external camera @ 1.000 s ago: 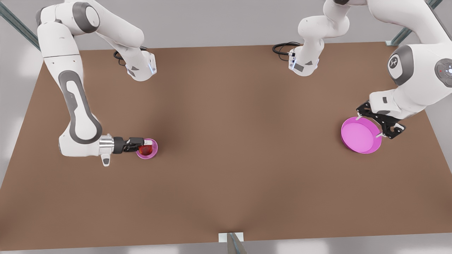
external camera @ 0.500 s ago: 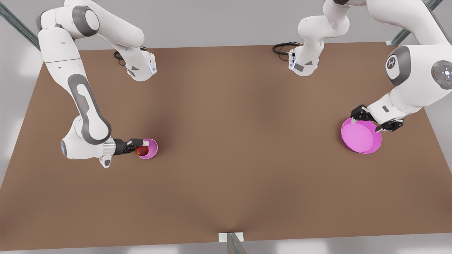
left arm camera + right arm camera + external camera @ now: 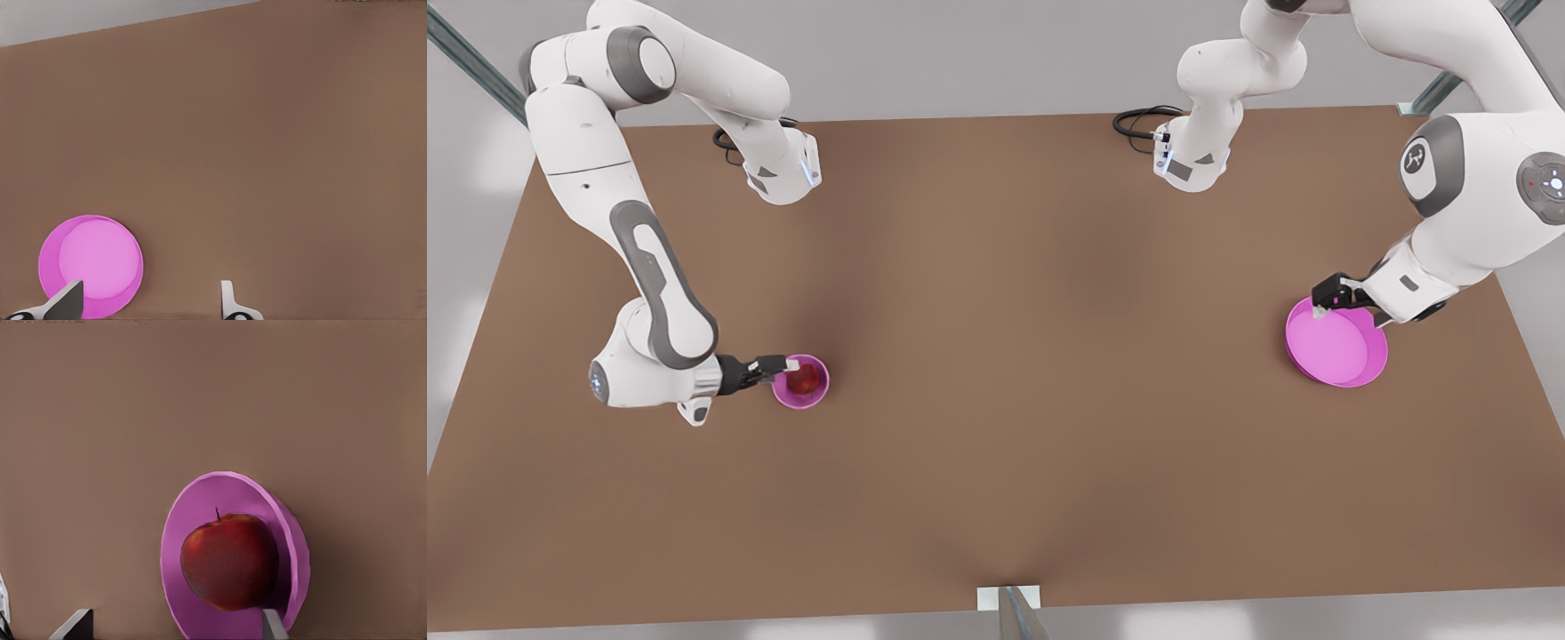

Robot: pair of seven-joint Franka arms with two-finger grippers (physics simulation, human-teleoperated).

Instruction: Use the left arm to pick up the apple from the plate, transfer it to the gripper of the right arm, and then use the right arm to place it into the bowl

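The red apple (image 3: 804,380) lies inside the small pink bowl (image 3: 819,396) at the front view's left. My right gripper (image 3: 782,365), on the silver-banded wrist, is open and hovers at the bowl's rim, beside the apple. In the right wrist view the apple (image 3: 230,560) rests in the bowl (image 3: 200,500), beyond the open right gripper (image 3: 172,625) and touching neither pad. The magenta plate (image 3: 1379,359) lies at the front view's right with nothing on it. My left gripper (image 3: 1341,300) hangs open over its far rim; the left wrist view shows the plate (image 3: 47,263) by one fingertip (image 3: 68,298).
The brown table (image 3: 1032,356) stretches wide between bowl and plate. Both arm bases (image 3: 783,169) stand at the far edge with black cables. A small grey bracket (image 3: 1009,604) sits at the near edge.
The right gripper has let go of the apple, which now sits lower in the bowl, and stays at the bowl's rim. The left gripper turned and tucked in by the plate's far rim.
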